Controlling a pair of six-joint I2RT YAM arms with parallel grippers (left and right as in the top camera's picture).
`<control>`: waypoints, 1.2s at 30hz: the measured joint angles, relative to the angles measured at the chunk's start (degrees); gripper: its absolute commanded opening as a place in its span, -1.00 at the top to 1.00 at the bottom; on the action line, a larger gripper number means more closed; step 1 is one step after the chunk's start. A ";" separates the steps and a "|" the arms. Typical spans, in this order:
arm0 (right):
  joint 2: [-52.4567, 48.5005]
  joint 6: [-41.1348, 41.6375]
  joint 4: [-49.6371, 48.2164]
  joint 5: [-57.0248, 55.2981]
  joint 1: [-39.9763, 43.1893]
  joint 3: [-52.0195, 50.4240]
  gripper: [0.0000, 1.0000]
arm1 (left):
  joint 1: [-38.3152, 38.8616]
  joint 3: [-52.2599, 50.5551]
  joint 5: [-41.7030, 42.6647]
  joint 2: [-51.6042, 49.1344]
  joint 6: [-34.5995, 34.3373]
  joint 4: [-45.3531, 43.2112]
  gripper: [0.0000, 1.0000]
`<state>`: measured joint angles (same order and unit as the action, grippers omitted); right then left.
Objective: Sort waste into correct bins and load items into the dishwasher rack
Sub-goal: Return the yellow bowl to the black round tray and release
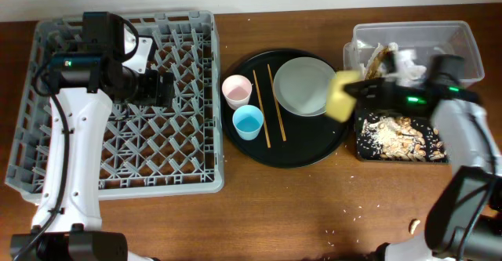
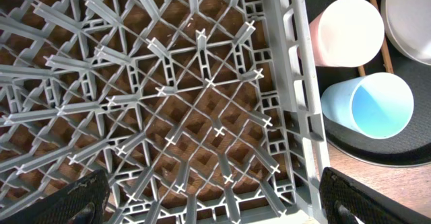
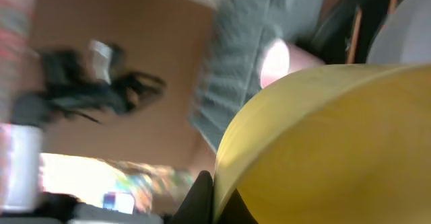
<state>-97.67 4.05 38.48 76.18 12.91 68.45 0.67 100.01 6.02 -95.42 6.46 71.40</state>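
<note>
Right claw (image 1: 355, 88) pinches the yellow bowl (image 1: 342, 96) at its rim; it looks light, stiff, probably slippery there

Over on the left of the counter (image 1: 314, 206) sits the dishwasher rack (image 1: 125, 184), and right beside it, in the middle, the round tray (image 1: 302, 147). On that tray there's the rear cup (image 1: 236, 91) and the front cup (image 1: 248, 123) at the left, the chopsticks (image 1: 276, 104) next along, and the plate (image 1: 302, 86) behind and to the right. The bowl (image 1: 341, 96) hangs over the tray's right edge. Far right, the tub (image 1: 455, 38) stands at the back, with the shallow tray (image 1: 359, 139) just before it.
</note>
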 measured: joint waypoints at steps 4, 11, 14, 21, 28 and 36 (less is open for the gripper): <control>0.00 3.72 0.74 -17.75 -11.56 1.09 0.92 | 0.00 0.00 0.02 0.00 0.00 0.00 -0.99; 0.00 8.48 5.11 -48.68 -28.30 2.05 0.92 | 0.00 -0.02 0.02 0.00 0.00 0.00 -0.99; 0.00 9.90 6.34 -58.80 -32.37 2.05 0.92 | 0.00 0.00 0.00 0.00 0.00 0.00 -0.98; -0.04 10.99 5.90 -72.15 -36.33 2.08 0.92 | 0.00 -0.02 0.02 0.00 0.00 0.00 -0.99; -2.62 11.21 6.12 -73.37 -36.33 2.16 0.68 | 0.00 -0.02 0.00 0.00 0.00 0.00 -0.99; -2.86 11.87 6.88 -70.25 -36.30 3.37 0.19 | 0.00 -0.02 0.00 0.00 0.00 0.00 -0.99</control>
<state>-100.53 15.92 45.36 5.93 -23.40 71.81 0.67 99.98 6.02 -95.42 6.46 71.40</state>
